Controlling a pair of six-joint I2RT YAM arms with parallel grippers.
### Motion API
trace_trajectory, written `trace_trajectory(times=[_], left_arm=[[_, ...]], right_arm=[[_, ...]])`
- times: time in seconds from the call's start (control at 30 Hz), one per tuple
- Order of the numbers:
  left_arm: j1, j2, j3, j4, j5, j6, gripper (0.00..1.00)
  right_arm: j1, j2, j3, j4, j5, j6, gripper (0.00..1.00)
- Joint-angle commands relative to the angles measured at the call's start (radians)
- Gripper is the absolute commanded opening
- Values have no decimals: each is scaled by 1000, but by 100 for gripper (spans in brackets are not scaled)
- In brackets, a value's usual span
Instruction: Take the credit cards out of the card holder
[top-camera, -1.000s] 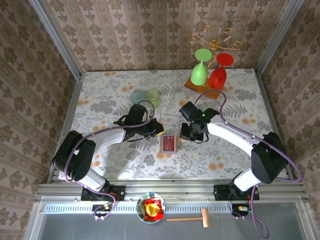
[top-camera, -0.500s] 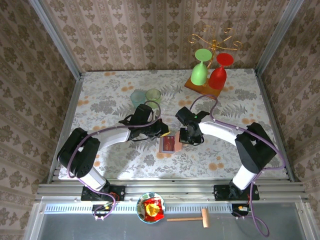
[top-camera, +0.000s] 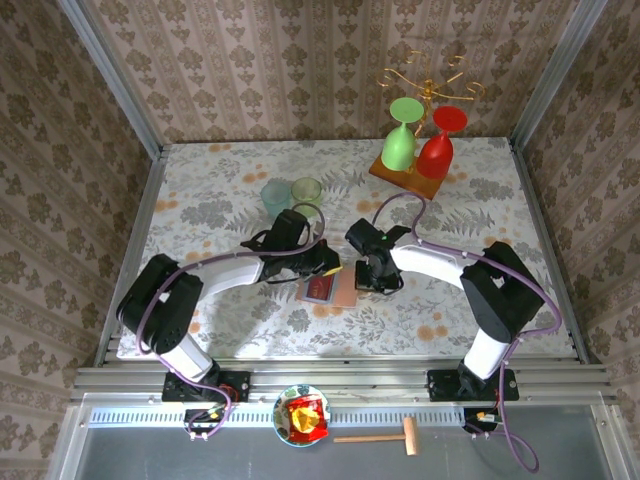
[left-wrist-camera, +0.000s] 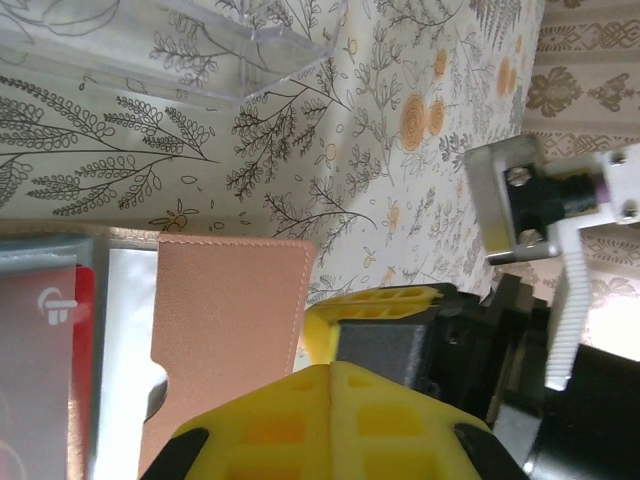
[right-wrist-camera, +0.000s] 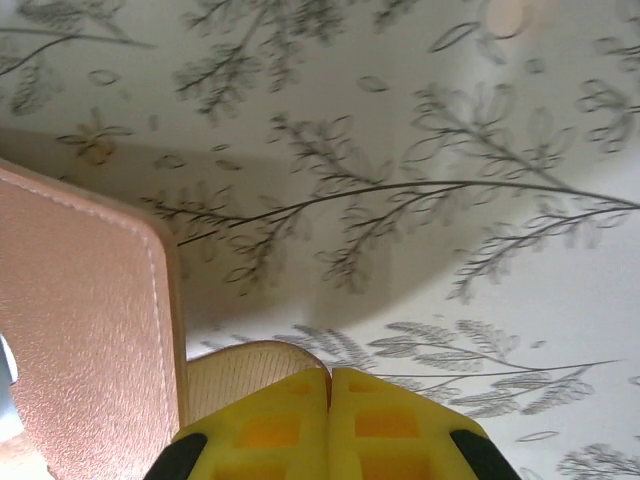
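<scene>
Credit cards (top-camera: 318, 288) remain inside the card holder (top-camera: 343, 291), which lies open mid-desk toward the near edge; none is out. Left fingers (left-wrist-camera: 280, 410) hover above the card holder and right fingers (right-wrist-camera: 390, 415) are at its tan flap, both closed and empty.

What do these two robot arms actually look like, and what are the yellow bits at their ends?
The left arm and right arm look alike: white tube-like links between chunky black joints, with a thin purple cable trailing along each. The left gripper and right gripper end in bright yellow fingertips moulded with square pockets.
</scene>
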Motion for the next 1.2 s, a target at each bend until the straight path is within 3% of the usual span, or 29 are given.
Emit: trace_trajectory(times=[0.0,0.57,0.87,1.07,1.17], left_arm=[[-5,47,32,18,27,10,6],[-51,155,87,-31,48,43,5],[-51,178,80,-38,62,56,5],[-50,178,75,-38,61,56,5],[-50,178,77,-41,64,57,5]], right_arm=[[-23,-39,-8,-48,71,-33,0],[-37,-40,30,-68,67,-49,0],[-36,-125,42,-89,3,-10,14],[-19,-212,93,-180,18,18,29],[-1,-253,112,-186,2,40,30]])
